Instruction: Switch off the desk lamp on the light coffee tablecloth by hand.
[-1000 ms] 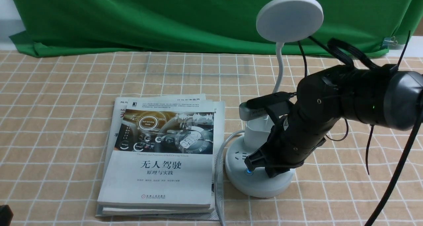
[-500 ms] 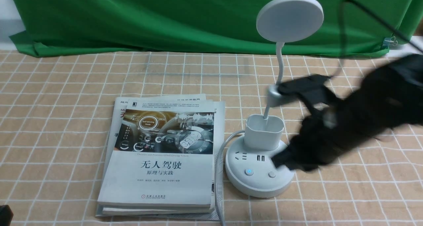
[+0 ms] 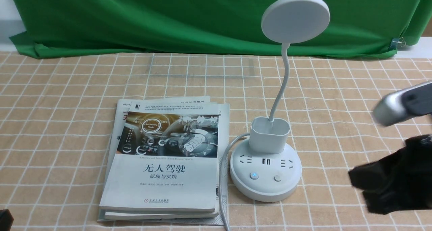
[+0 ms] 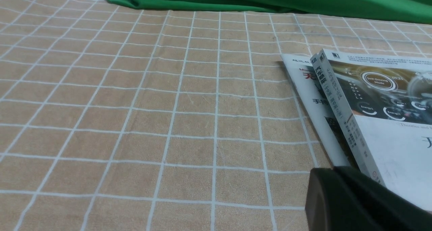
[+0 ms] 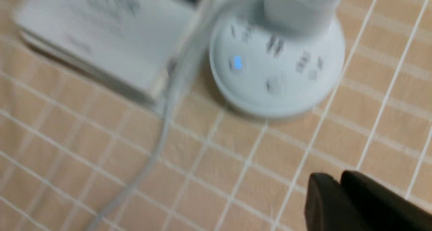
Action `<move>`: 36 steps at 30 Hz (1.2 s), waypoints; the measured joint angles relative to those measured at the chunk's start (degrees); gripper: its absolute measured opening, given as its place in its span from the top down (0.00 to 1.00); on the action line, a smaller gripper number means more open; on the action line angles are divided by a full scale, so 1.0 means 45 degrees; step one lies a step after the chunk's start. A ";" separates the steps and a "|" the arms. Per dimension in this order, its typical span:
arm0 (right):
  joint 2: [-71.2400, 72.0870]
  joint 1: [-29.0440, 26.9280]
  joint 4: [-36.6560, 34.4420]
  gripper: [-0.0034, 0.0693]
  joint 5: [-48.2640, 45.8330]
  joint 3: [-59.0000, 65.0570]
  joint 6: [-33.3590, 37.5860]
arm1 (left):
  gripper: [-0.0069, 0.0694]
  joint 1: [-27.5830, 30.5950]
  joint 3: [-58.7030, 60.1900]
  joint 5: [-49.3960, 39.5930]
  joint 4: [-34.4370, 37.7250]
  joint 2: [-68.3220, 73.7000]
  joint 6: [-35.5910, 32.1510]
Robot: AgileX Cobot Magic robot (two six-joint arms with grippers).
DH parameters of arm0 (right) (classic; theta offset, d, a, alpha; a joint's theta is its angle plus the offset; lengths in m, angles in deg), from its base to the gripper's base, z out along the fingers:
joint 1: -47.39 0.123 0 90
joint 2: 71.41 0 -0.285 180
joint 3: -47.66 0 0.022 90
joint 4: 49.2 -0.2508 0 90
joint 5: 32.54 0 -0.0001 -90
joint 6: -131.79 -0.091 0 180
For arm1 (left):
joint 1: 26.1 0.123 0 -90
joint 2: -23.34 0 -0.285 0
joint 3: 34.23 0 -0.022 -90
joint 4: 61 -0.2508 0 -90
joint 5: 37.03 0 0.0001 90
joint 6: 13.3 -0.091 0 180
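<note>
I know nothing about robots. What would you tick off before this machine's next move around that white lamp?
1. White disc-headed desk lamp upright on tan checked tablecloth: ok.
2. Lamp switched off: cannot tell; disc shows no glow, but one round base button glows blue.
3. Right end effector clear of lamp: ok, apart on its right.
4. Right end effector's jaws: cannot tell, blurred.
5. Stack of paperback books clear of the buttons: ok.
6. Left end effector far from lamp: ok.

books (image 3: 162,180): stacked, cover up | green cloth (image 3: 152,18): draped at back | clip (image 3: 400,42): on its right edge
</note>
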 joint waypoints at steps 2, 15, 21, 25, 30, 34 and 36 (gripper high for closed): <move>0.0365 0.0000 0.0000 0.84 0.0210 0.0010 0.0000 | 0.90 0.0000 0.0000 0.0000 0.0000 0.0000 0.0000; 0.5437 -0.3740 0.0816 0.92 0.4866 0.5173 0.0136 | 0.90 0.0000 0.0000 0.0000 -0.0028 0.0000 0.0000; 0.9126 -0.5579 0.1059 0.92 0.6865 0.8699 0.0386 | 0.90 0.0010 0.0000 0.0000 -0.0028 0.0000 0.0000; 1.0751 -0.6281 0.1093 0.92 0.6976 0.9998 0.1021 | 0.90 0.0010 0.0000 0.0000 -0.0028 0.0000 0.0000; 1.1828 -0.6378 0.1103 0.92 0.6894 1.0080 0.1280 | 0.90 0.0010 0.0000 0.0000 -0.0028 0.0000 0.0000; 1.1890 -0.6387 0.1142 0.92 0.6838 1.0080 0.1338 | 0.90 0.0010 0.0000 0.0000 -0.0028 0.0000 0.0000; 1.1890 -0.6387 0.1150 0.92 0.6806 1.0080 0.1325 | 0.90 0.0010 0.0000 0.0000 -0.0028 0.0000 0.0000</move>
